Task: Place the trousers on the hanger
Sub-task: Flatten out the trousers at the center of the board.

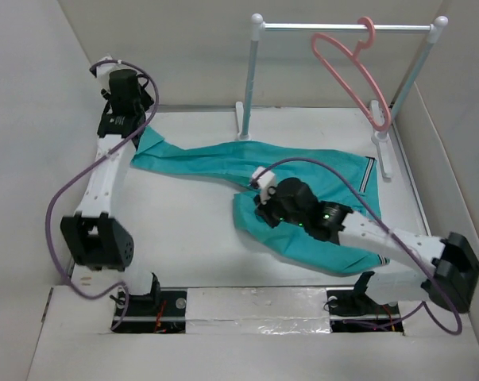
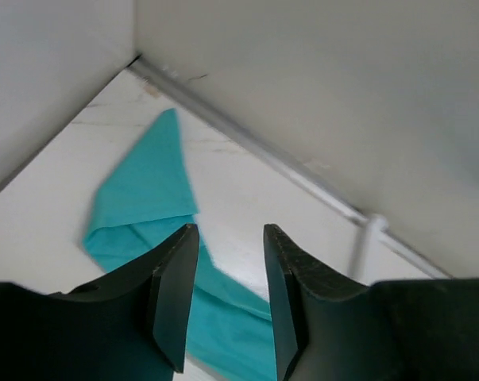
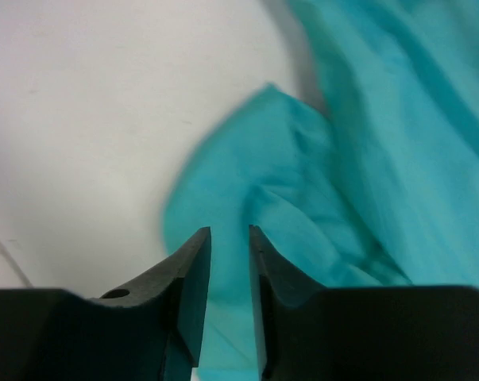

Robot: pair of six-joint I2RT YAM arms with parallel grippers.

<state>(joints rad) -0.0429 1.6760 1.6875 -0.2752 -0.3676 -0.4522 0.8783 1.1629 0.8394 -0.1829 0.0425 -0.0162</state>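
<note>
Trousers [image 1: 215, 163] flat on table [image 1: 183, 230] — hanger [image 1: 380, 121] on rail [image 1: 318, 27]

The left arm [image 1: 100, 186] is rising from its base at the near left and reaching toward the far left corner. Its white forearm link is sloping upward and its wrist is bending over at the top. The left gripper [image 2: 231, 234] is pointing down and away, its jaws standing clearly apart. The right arm [image 1: 390, 242] is lying low, stretching from the near right toward the middle of the workspace. The right gripper [image 3: 229, 232] is pointing downward, its two dark fingers [image 3: 187, 278] standing only narrowly apart.
</note>
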